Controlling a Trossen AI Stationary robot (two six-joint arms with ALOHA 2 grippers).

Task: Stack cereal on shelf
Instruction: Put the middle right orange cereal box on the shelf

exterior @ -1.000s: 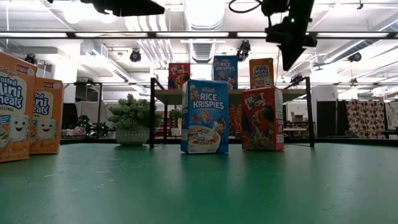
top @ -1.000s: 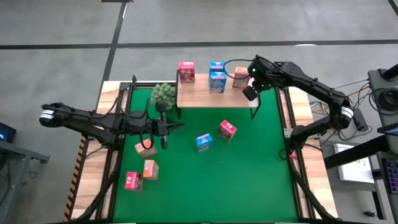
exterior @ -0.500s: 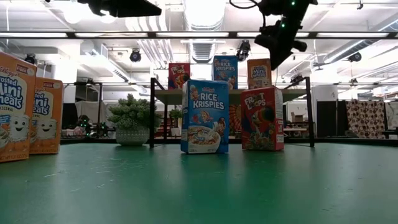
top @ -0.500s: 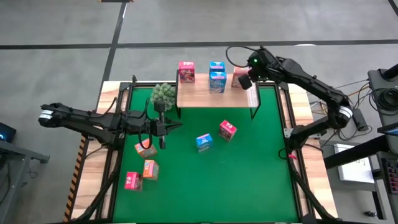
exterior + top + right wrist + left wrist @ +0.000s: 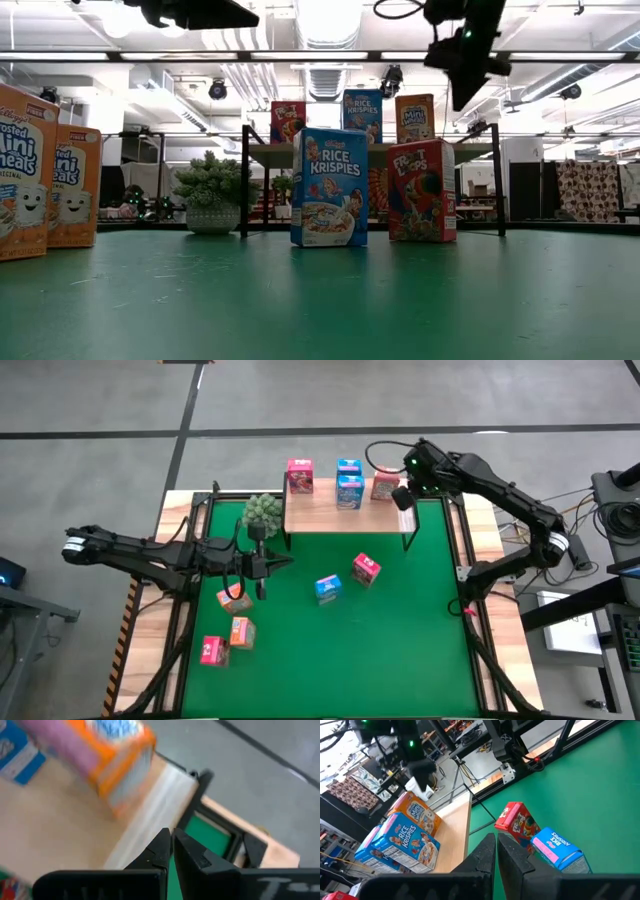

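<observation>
Right hand (image 5: 403,499) hangs over the 3 o'clock end of the light wooden shelf on thin black legs (image 5: 320,515), fingers together, holding nothing. Just beside it an orange cardboard cereal box (image 5: 385,486) stands on the shelf. Two blue Rice Krispies boxes (image 5: 349,484) sit mid-shelf, one behind the other; a pink-red box (image 5: 299,475) stands toward the 9 o'clock end.

Left hand (image 5: 263,564) waits over the green mat (image 5: 400,650) at 9 o'clock, fingers together and empty, near the green spiky plant ball (image 5: 262,510).

On the mat: blue box (image 5: 327,588) and pink-red box (image 5: 365,570) centre; two orange boxes (image 5: 238,617) and one pink-red box (image 5: 211,650) toward 8 o'clock.
</observation>
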